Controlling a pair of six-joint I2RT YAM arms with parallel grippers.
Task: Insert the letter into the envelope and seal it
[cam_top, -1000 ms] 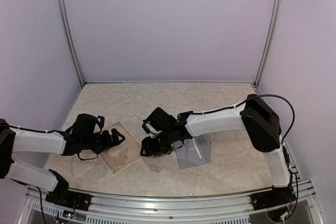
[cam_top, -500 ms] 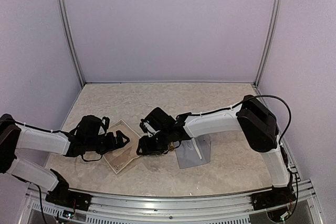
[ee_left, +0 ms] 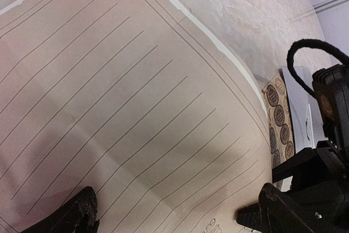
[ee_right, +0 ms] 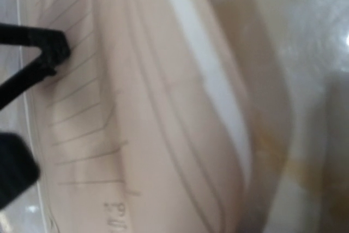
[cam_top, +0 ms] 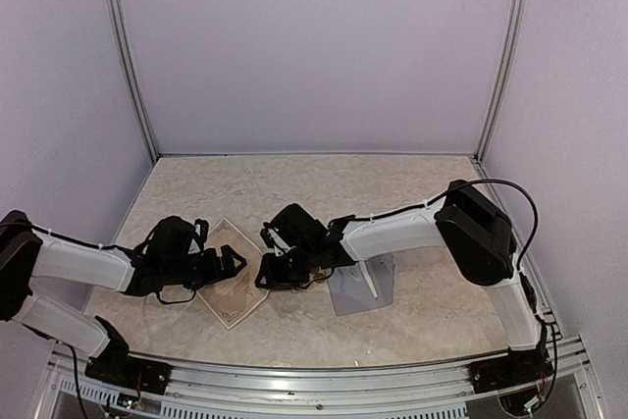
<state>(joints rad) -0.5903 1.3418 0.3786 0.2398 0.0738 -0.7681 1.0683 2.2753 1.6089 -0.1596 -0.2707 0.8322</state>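
Paper, thin and cream-tan, ruled with fine lines inside a scrolled border: the letter (cam_top: 235, 296) lies near the counter's (cam_top: 294, 183) near edge, left of centre, turned corner-on. It should handle as light, limp and easily creased. Lying flat on the smooth marbled counter it offers no lip, so an edge or corner is the place to take it, with the other side pinned so it cannot slide.

The left gripper (cam_top: 224, 264) hangs over its left part with fingers spread wide. The right gripper (cam_top: 267, 274) sits at its right edge, where the sheet seems to bow upward. The fingers are apart, and the blur hides whether they pinch it.

The grey-lavender envelope (cam_top: 348, 293) lies flat right of centre, beside a tan sheet of round stickers (ee_left: 279, 124).
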